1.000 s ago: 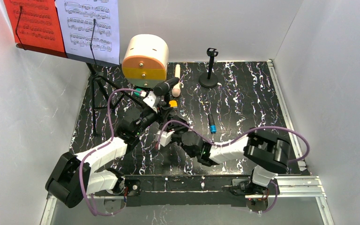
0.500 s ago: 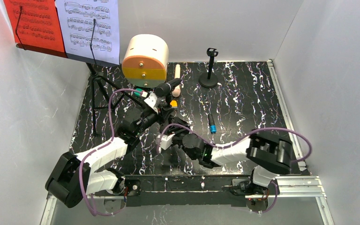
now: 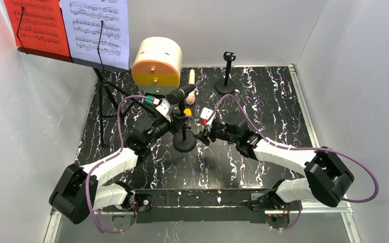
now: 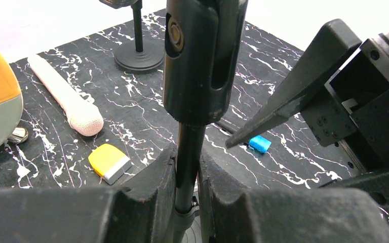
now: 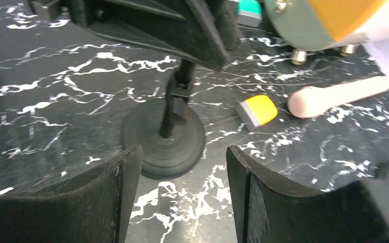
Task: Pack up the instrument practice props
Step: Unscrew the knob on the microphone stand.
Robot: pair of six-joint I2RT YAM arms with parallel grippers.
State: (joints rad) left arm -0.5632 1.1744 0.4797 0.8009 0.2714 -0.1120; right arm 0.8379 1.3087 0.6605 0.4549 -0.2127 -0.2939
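Note:
My left gripper (image 4: 187,174) (image 3: 178,123) is shut on the thin stem of a black round-based mic holder (image 3: 185,144). The holder stands on the table with a black microphone (image 3: 181,93) in its clip (image 4: 202,55). My right gripper (image 5: 182,187) (image 3: 203,134) is open and empty, just right of the holder's base (image 5: 163,139), not touching it. A cream microphone (image 3: 191,81) (image 4: 66,98) lies behind. A second mic holder (image 3: 226,76) stands at the back. The black music rack (image 3: 101,98) with a red page (image 3: 35,23) and a white page (image 3: 99,28) stands at the back left.
A round cream, orange and grey drawer box (image 3: 157,63) stands at the back, close behind the held holder. A small yellow block (image 4: 109,162) (image 5: 257,111) lies near the cream microphone. A blue-tipped piece (image 4: 259,144) lies under my right arm. White walls enclose the table.
My right arm has swung from the front centre, below the left gripper, out to the right of the mic holder, uncovering its base. The left gripper keeps its hold and has barely moved.

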